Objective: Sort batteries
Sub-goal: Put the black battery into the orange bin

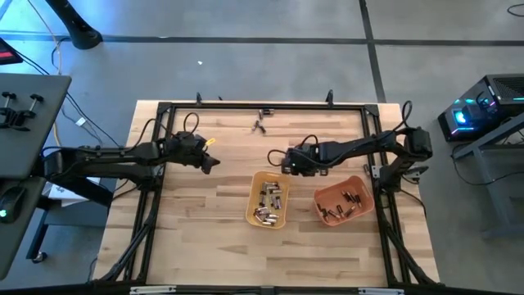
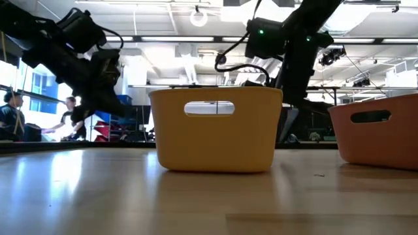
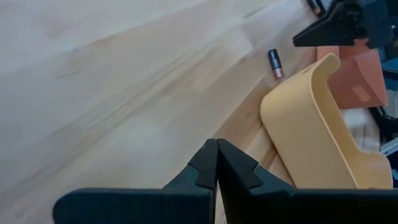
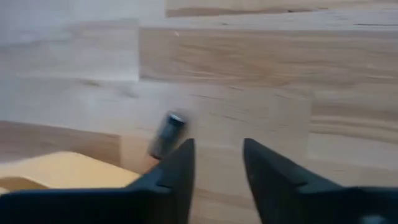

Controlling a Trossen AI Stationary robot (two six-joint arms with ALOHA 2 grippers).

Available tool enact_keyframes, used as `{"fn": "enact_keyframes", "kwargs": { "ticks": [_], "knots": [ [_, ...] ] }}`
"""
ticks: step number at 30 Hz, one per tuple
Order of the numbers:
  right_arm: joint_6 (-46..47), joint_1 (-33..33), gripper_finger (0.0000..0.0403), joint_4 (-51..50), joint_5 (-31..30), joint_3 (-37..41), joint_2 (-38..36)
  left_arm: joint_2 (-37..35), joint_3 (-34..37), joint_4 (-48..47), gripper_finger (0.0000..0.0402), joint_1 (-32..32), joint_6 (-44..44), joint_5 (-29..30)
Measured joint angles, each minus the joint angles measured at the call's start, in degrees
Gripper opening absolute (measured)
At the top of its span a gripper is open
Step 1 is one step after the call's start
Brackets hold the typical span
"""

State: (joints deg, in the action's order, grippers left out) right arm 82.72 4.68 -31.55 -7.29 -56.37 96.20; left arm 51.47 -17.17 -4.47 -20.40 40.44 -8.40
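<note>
Yellow tray [image 2: 214, 129] stands nearest, mid-table, batteries [image 1: 270, 203] inside; more lie in the orange tray [image 1: 345, 201] beside it. Right gripper [image 4: 217, 163], fingers parted and empty, hovers by a loose battery [image 4: 168, 134] just beyond the yellow tray. Left gripper [image 3: 216, 163] waits pinched closed, empty, over bare wood.

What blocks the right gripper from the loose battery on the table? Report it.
Nothing visible. The right gripper is open over bare wood, and the small dark cylindrical battery lies just beside one finger, next to the yellow plastic tray.
</note>
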Motion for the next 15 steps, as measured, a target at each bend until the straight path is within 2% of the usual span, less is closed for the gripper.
{"fn": "enact_keyframes", "kwargs": {
  "ticks": [4, 6, 9, 15],
  "knots": [
    [3.4, -1.2, 0.0192, 1.9, 0.8, -0.4, -0.2, 0.0, 0.0, 0.2, 0.0000, 0.0, 0.0, -0.2],
    [6.3, -1.9, 0.0214, 1.8, 1.5, -0.4, -0.2, 0.0, 0.0, 0.2, 0.0000, 0.0, 0.4, -0.7],
    [10.7, -3.0, 0.0225, 1.2, 1.4, -0.4, 0.0, 0.0, 0.0, 0.1, 0.0000, 0.0, 0.4, -1.6],
    [15.0, -4.1, 0.0220, -0.5, 1.2, -0.4, 2.2, 0.2, 0.0, 0.0, 0.0000, 0.0, 0.0, -1.6]
  ]
}}
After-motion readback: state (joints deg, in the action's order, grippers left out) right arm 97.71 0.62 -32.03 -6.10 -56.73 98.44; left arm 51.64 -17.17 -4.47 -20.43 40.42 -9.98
